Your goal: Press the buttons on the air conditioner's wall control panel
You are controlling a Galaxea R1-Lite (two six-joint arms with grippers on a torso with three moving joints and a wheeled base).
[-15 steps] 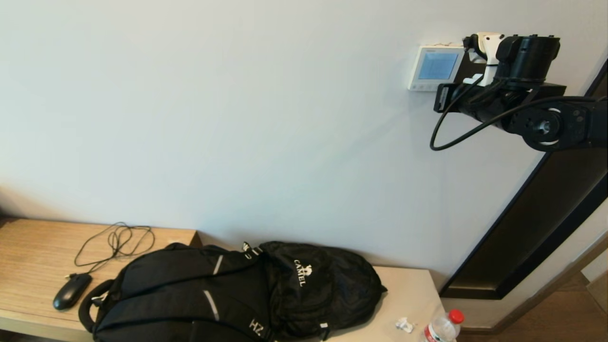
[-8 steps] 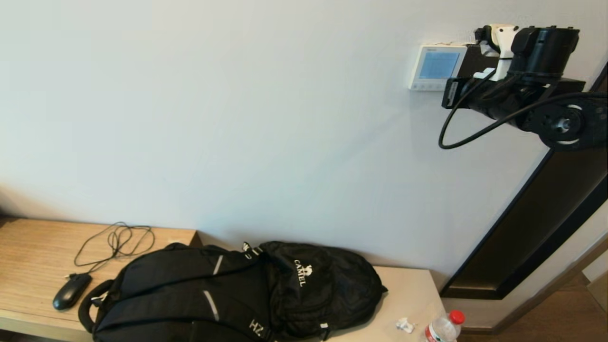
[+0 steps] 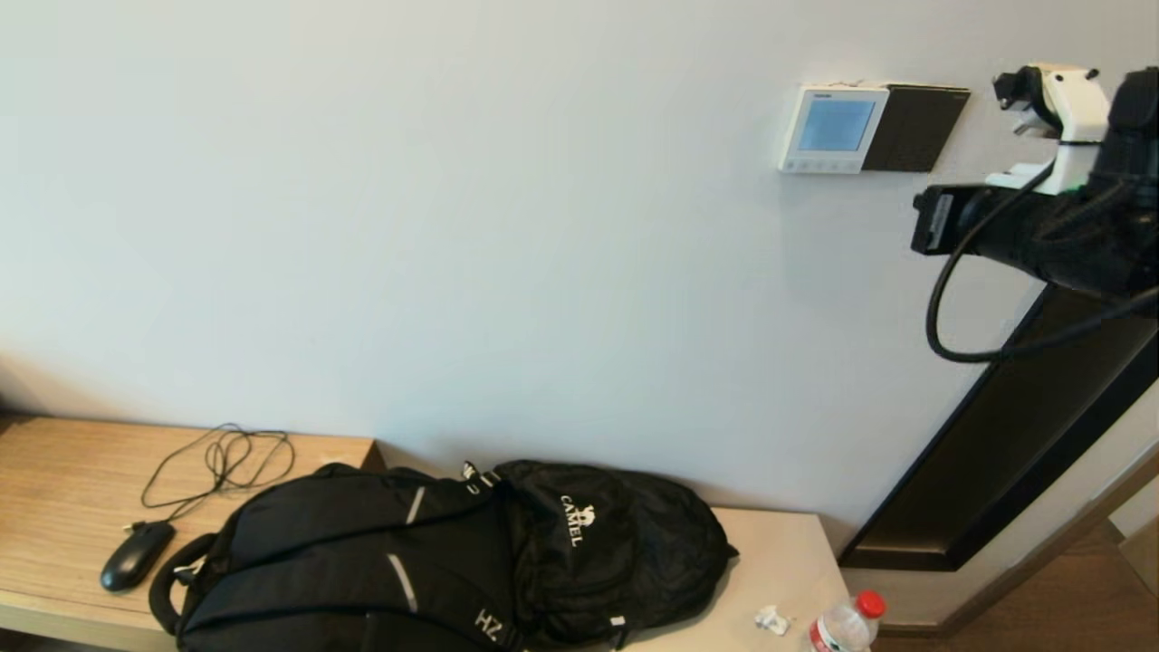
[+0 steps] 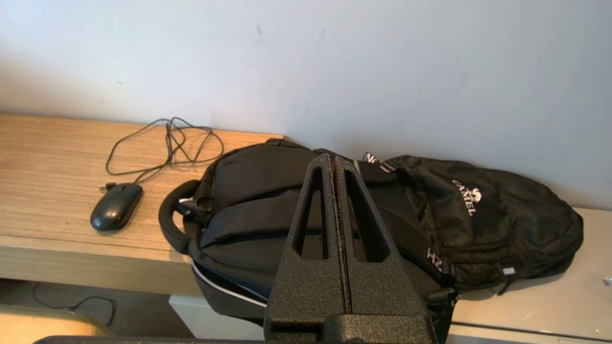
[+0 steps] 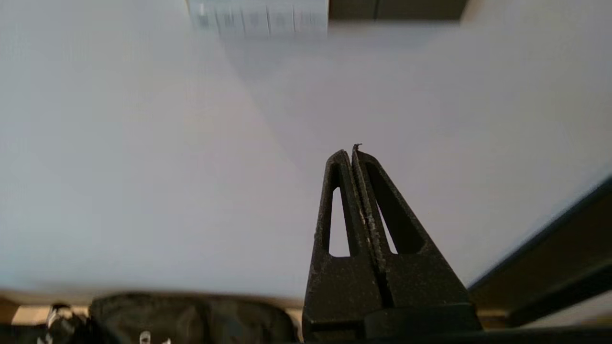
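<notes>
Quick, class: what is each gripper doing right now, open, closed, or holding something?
Left gripper: closed, holding nothing, above the black backpack.
Right gripper: closed, holding nothing, near the wall, off the control panel.

White wall control panel [image 3: 831,129], screen lit pale-blue.

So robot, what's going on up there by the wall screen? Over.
Right end effector shut, off the wall, below and right of the control panel. Buttons untouched now. Left end effector shut, idle over the backpack. Nothing blocking.
</notes>
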